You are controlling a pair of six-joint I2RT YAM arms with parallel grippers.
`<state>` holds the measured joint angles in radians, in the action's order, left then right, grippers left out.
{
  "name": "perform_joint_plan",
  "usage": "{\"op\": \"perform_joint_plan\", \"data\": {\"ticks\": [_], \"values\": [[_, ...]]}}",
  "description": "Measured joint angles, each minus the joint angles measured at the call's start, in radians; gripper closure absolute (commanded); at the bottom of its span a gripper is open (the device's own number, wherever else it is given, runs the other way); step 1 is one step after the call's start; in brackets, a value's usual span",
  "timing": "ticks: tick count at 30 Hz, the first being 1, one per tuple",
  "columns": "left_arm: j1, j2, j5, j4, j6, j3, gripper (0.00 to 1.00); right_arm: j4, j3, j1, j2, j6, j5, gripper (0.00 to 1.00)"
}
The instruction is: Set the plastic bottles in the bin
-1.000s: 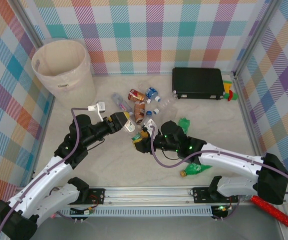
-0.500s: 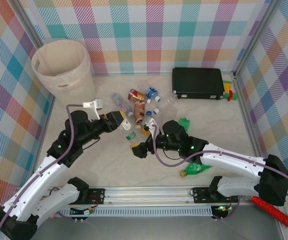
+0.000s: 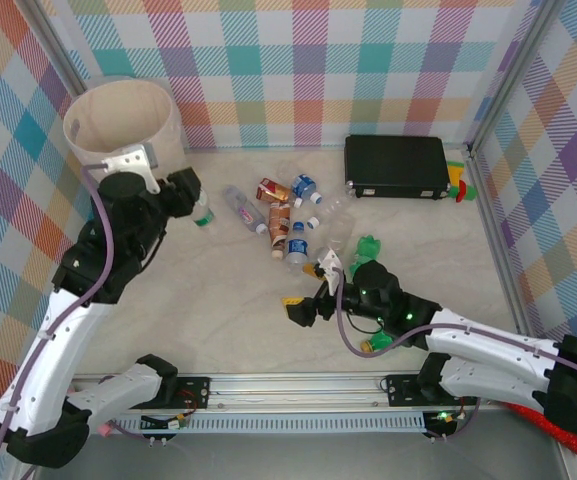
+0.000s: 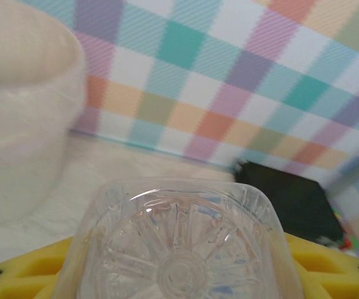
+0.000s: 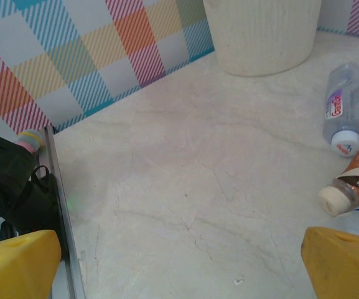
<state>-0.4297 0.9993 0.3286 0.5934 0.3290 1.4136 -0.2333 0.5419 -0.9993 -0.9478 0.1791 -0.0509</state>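
The left arm is lifted up beside the bin, which stands in the far left corner of the bench; the left fingers are clamped on a clear bottle, one yellow pad on each side of it, its ribbed base facing the wrist camera; from above, that bottle hangs just beside the bin's near wall, not over its mouth. The other plastic bottles lie scattered on the bench around the middle, well apart from the bin; among them are a clear one with a pale label and a brown one with a cream cap, lying close together. A crumpled green bottle lies to the right of the scatter, and another green bottle rests against the right arm nearer the front rail. The right fingers are spread wide with nothing between them, well above bare bench in front of the scatter. A black case lies flat at the back right, near the checked wall.
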Motion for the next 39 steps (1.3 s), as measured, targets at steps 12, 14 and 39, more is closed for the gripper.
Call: {"op": "perform_joint_plan", "data": {"ticks": [12, 14, 39], "values": [[0.251, 0.290, 0.225, -0.096, -0.107, 0.314, 0.60, -0.032, -0.026, 0.003, 0.046, 0.016, 0.004, 0.01], [0.278, 0.323, 0.255, -0.140, -0.111, 0.314, 0.61, -0.038, -0.031, 0.003, 0.048, 0.019, 0.002, 0.01], [0.477, 1.010, 0.233, 0.014, -0.116, 1.089, 0.07, -0.065, -0.049, 0.005, -0.005, 0.031, -0.017, 0.01]]}}
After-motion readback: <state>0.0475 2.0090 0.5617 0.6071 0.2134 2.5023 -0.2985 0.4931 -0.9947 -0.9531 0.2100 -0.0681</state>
